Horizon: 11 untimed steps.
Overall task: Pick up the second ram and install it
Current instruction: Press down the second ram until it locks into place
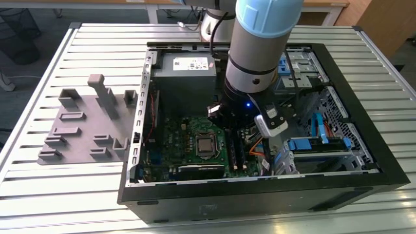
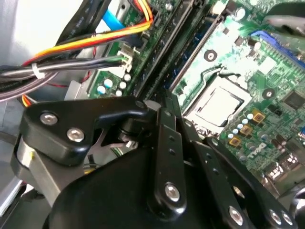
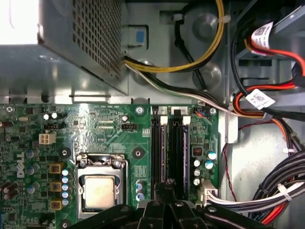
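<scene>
Claw [image 3: 167,193]: your fingers sit closed over the black RAM slots [image 3: 172,152] | second ram [image 3: 187,152]: blue strip apparently seated in its slot on the motherboard [image 3: 109,133] | install looks nearly finished.

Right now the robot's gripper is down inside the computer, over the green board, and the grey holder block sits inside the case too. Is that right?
Not quite. The gripper is inside the case, over the green board, but the grey holder block sits outside it, on the slatted table at the exterior view's left. The exterior view shows this.
</scene>
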{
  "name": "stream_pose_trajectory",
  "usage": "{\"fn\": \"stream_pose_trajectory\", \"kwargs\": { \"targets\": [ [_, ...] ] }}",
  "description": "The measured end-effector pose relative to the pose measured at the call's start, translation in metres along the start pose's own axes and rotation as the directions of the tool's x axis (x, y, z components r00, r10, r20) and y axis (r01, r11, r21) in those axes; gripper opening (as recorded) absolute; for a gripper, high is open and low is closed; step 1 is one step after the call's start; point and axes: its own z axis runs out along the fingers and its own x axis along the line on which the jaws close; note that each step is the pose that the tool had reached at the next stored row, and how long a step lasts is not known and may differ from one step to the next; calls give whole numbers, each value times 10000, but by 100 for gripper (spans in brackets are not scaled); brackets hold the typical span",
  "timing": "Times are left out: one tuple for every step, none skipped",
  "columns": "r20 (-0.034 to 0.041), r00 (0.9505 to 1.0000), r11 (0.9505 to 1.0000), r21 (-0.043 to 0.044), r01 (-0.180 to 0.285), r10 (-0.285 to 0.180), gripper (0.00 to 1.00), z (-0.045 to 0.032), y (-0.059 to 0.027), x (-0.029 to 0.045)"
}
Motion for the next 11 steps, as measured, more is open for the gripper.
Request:
{"fn": "stream_pose_trajectory", "kwargs": {
  "targets": [
    [-5,10000,10000,10,0,0,11,-37,-3,1],
    [-10,10000,10000,14,0,0,11,-68,-6,3],
    [-9,10000,10000,5,0,0,11,-89,-5,3],
    [-9,10000,10000,0,0,0,11,-105,-5,3],
    [-10,10000,10000,-2,0,0,11,-109,-5,3],
    [-10,10000,10000,-3,0,-1,11,-109,-5,3],
    [-10,10000,10000,-2,1,-1,11,-109,-5,3],
    [-10,10000,10000,-1,1,-1,11,-110,-6,3],
    [-11,10000,10000,-1,1,-1,11,-110,-6,3],
    [-11,10000,10000,-1,0,0,11,-110,-6,3],
    [-11,10000,10000,-1,0,0,11,-110,-6,3]
  ]
}}
